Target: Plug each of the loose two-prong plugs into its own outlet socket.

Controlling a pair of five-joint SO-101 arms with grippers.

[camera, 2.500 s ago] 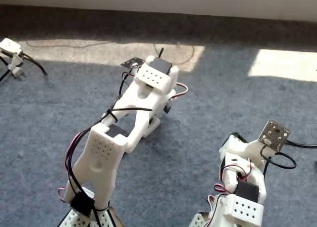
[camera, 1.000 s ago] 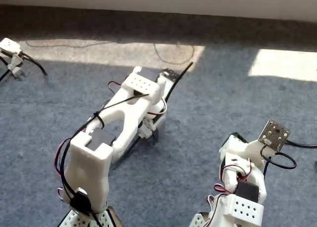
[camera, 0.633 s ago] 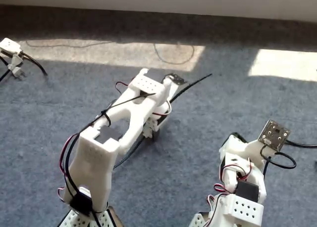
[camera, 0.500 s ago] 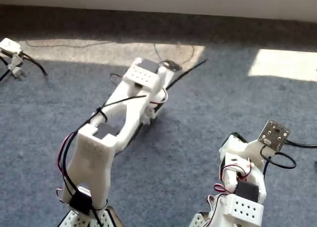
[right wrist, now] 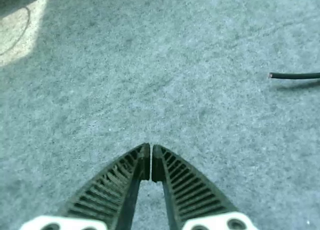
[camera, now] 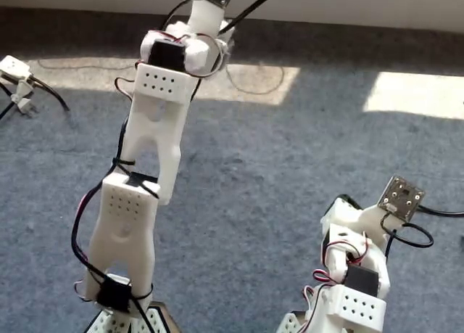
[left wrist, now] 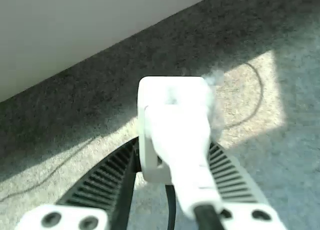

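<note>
White plug (left wrist: 172, 115) clamped in left gripper (left wrist: 175, 152) jaws, held above grey carpet (right wrist: 210, 54), upper centre of high view. Right gripper (right wrist: 150, 155) jaws pressed together over carpet.

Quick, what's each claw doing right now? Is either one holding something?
Left claw: closed on a white plug.
Right claw: closed, holding nothing.

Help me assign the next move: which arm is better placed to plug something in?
Left. The left gripper is shut on a white plug, held above the carpet. The right gripper is shut and empty, pointing at the carpet.
</note>
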